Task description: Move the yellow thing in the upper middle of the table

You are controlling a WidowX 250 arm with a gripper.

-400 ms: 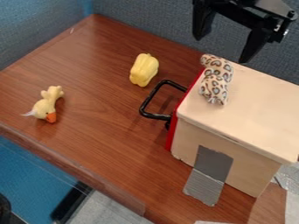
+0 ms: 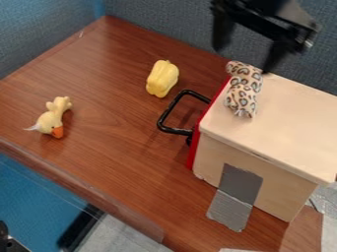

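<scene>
Hanging at upper right, black tool (image 2: 243,60) spread open, fingers pointing down, apart from yellow pepper (image 2: 162,78)

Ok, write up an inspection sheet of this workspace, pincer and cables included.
Surface: brown wood-grain table
Job's things: yellow pepper-shaped toy, lying on the table
Clutter: duck toy at left; wooden box at right, with black handle, grey tape and spotted toy on top
Pincer: open, empty, near the spotted toy
Cables: nothing seen
Surroundings: blue-grey partition behind
</scene>
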